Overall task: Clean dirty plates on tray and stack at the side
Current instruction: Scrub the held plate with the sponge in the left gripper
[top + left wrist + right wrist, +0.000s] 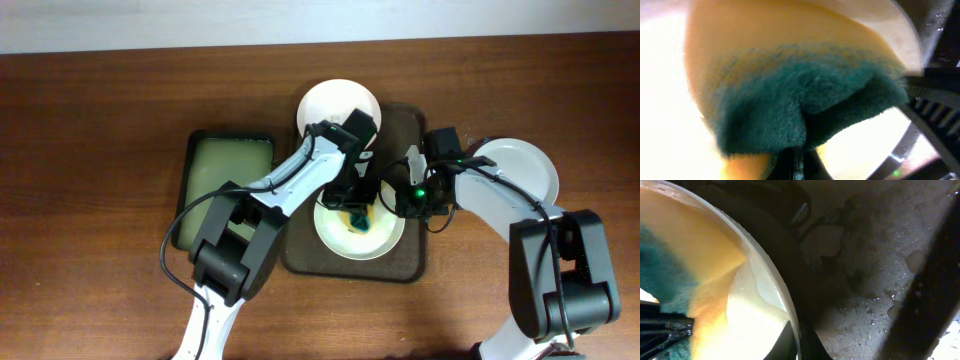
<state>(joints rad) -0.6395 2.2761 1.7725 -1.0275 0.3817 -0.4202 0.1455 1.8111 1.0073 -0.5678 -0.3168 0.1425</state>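
Observation:
Three white plates show overhead. One plate [385,243] lies on the dark tray [415,265]. One plate [330,100] lies at the tray's far left corner. One plate [520,175] lies on the table to the right. My left gripper [358,215] is shut on a yellow-and-green sponge [800,100] pressed on the middle plate [665,115]. My right gripper [405,200] is shut on that plate's right rim [782,295], one finger on each side. The sponge also shows in the right wrist view [675,280].
A smaller black-rimmed tray with a pale green inside [228,170] lies left of the dark tray. The wet dark tray floor [880,280] shows beside the plate rim. The wooden table [100,120] stretches to the left.

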